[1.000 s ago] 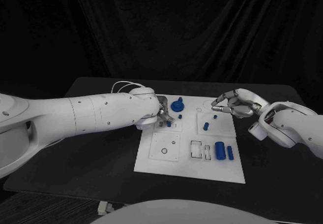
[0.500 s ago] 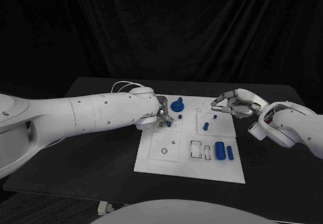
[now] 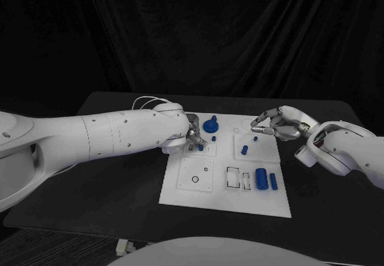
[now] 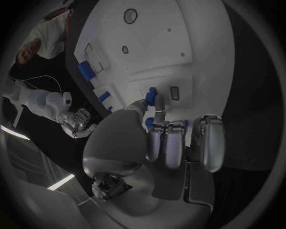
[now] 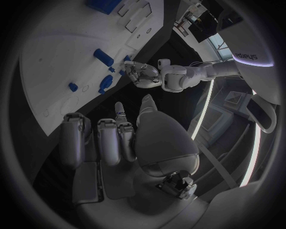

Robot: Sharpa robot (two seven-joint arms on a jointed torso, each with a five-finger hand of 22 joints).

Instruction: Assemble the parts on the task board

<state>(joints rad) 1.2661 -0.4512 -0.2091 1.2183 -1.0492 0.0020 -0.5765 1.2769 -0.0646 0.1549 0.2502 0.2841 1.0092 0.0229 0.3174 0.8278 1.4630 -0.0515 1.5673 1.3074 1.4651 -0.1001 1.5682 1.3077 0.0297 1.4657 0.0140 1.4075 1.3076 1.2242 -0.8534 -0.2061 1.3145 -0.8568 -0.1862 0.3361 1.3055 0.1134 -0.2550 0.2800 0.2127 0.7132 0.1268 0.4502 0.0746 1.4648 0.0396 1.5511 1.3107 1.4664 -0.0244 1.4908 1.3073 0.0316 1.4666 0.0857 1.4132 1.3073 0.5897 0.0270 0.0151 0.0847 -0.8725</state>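
The white task board (image 3: 227, 169) is seen mid-table, with two blue cylinders (image 3: 266, 178) lying at its 4 o'clock and a blue knobbed part (image 3: 211, 125) at 11 o'clock. Nothing is seen to have moved since earlier. The left hand (image 3: 193, 135) hides a small blue part (image 4: 152, 96); the left wrist view shows it pinched. The right hand (image 3: 275, 124) is curled on nothing.

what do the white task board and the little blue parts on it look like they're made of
Task board: seems rigid plastic or painted sheet with a matte white face, flat with crisp cut-outs and no glare; the pictures leave the exact material open.
Blue parts, such as the cylinder: probably moulded or printed plastic, evenly coloured, with a soft sheen and no metallic shine.
Left hand and right hand: silver fingers that look metallic.
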